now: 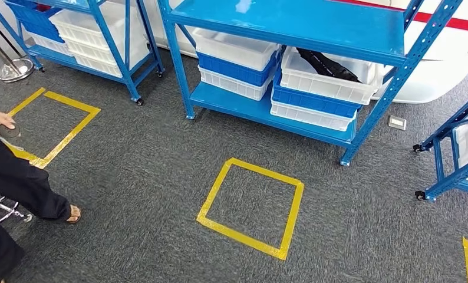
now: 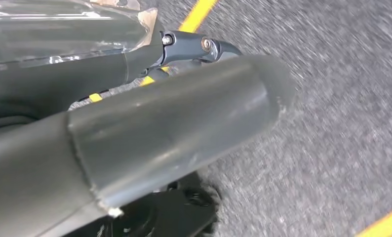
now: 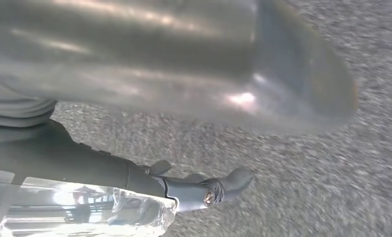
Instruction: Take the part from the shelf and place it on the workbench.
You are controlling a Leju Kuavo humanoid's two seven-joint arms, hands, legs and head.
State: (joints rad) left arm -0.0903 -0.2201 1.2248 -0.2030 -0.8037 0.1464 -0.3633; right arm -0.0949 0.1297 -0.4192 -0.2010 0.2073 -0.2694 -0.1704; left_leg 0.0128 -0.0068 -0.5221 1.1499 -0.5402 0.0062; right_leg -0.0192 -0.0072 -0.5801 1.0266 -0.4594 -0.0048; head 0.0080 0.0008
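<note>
Both arms hang over grey carpet; left hand [image 2: 184, 54] and right hand [image 3: 204, 190] grip nothing, fingers fairly straight. Black part [image 1: 329, 66] sits in white plastic crate [image 1: 314, 82] on blue steel shelf [image 1: 267, 109]. Risk: person [image 1: 19, 183] left of shelf, walking approx. there could clip them.

shelving units [image 1: 314, 35]: 3 | bins on the middle unit [image 1: 329, 76]: 6 | full yellow tape squares [image 1: 252, 206] on the floor: 1 | persons [image 1: 19, 183]: 1
</note>
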